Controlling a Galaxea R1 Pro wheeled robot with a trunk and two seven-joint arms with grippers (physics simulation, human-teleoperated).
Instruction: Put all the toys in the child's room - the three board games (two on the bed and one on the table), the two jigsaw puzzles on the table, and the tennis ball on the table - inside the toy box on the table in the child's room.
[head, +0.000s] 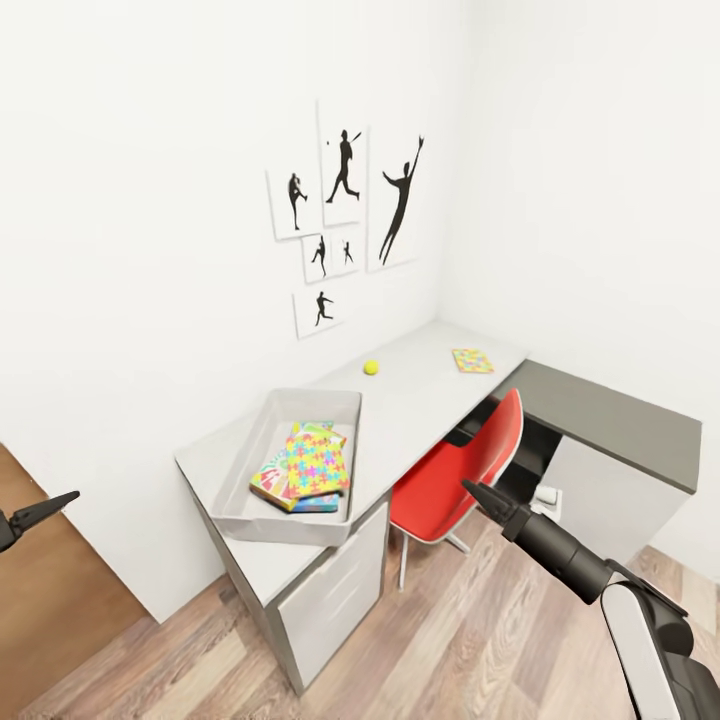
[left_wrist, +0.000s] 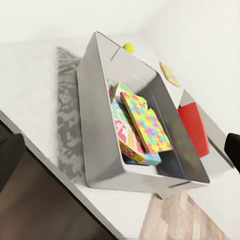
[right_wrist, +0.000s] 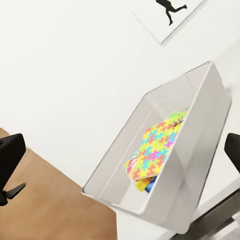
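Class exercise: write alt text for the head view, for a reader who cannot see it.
A grey toy box holding stacked game and puzzle boxes sits on a light-grey table; a tennis ball and one jigsaw puzzle lie beyond it. A red chair is tucked underneath.

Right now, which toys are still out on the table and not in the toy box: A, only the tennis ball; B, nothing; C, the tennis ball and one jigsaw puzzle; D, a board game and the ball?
C: the tennis ball and one jigsaw puzzle lie on the table, beyond the toy box.
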